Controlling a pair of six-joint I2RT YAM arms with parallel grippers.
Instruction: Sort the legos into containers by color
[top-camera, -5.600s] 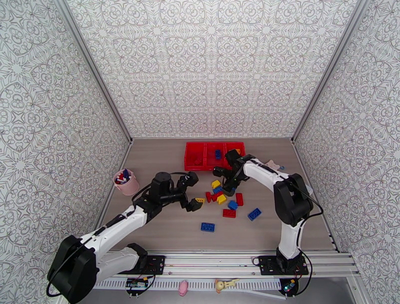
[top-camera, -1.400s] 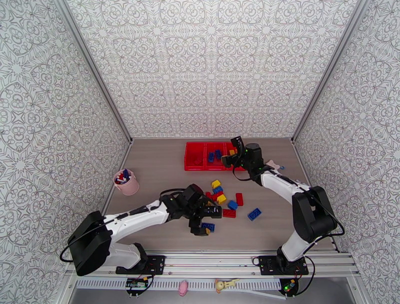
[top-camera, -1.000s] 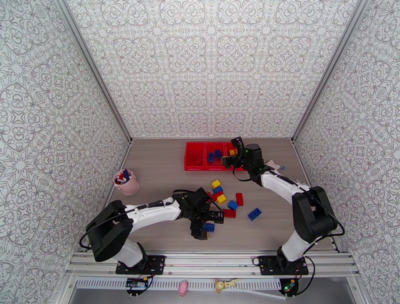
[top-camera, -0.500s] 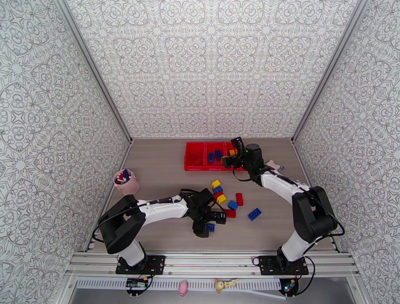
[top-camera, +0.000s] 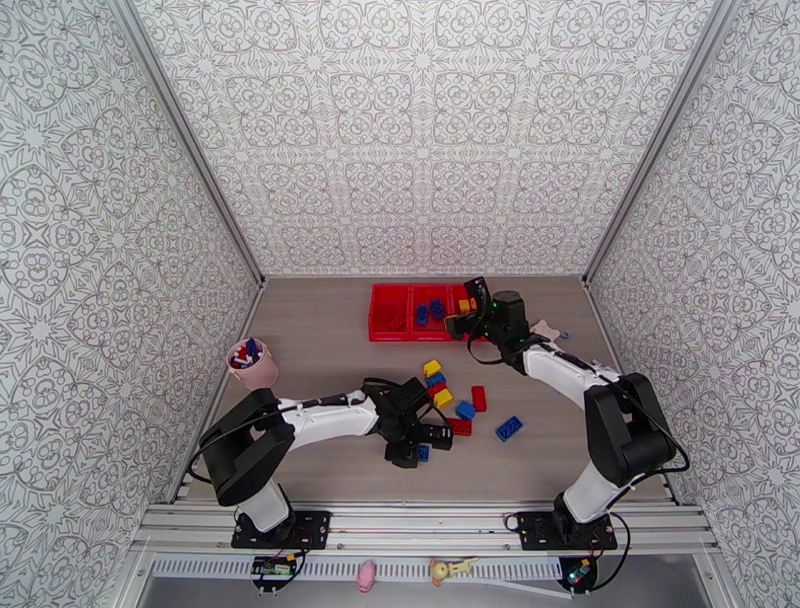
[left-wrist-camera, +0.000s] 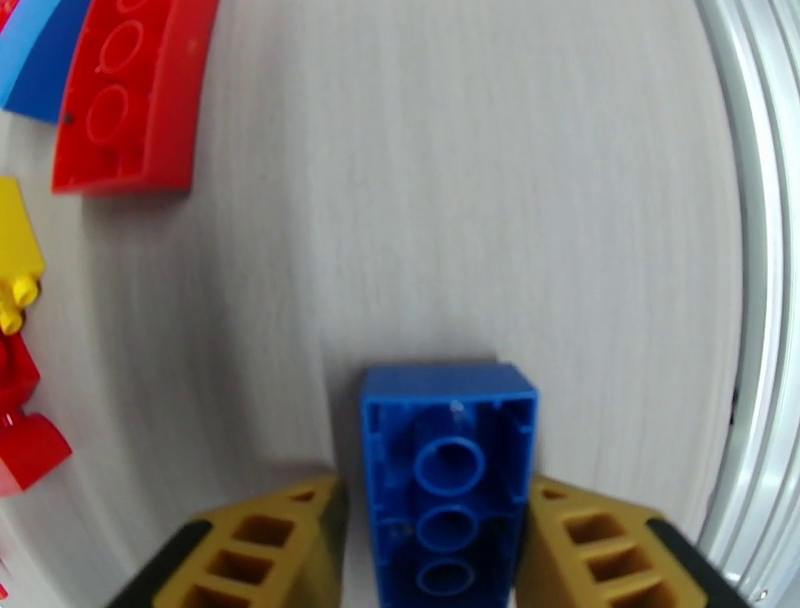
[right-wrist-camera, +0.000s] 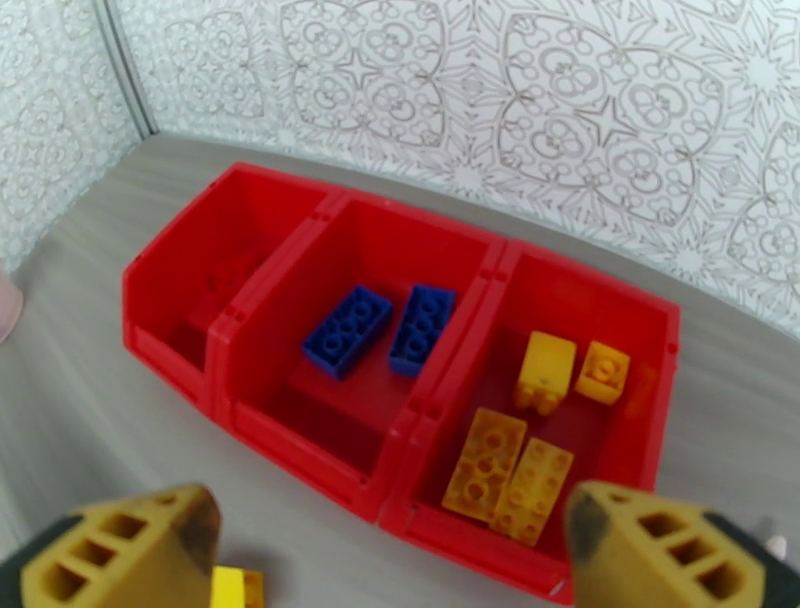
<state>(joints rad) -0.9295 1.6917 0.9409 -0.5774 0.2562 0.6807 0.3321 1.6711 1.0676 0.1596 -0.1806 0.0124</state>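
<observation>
your left fingers (left-wrist-camera: 590, 540) flank the blue brick (left-wrist-camera: 447, 470) on the bench (left-wrist-camera: 450, 200), its long axis running straight out between them; pinched or not, i can't tell. right fingers (right-wrist-camera: 640, 555) gape, bins (right-wrist-camera: 300, 435) just ahead.

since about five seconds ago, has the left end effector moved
Yes. In the top view the left end effector has moved away from the red bins toward the near rail, slightly rightward, and now straddles a blue brick.
</observation>
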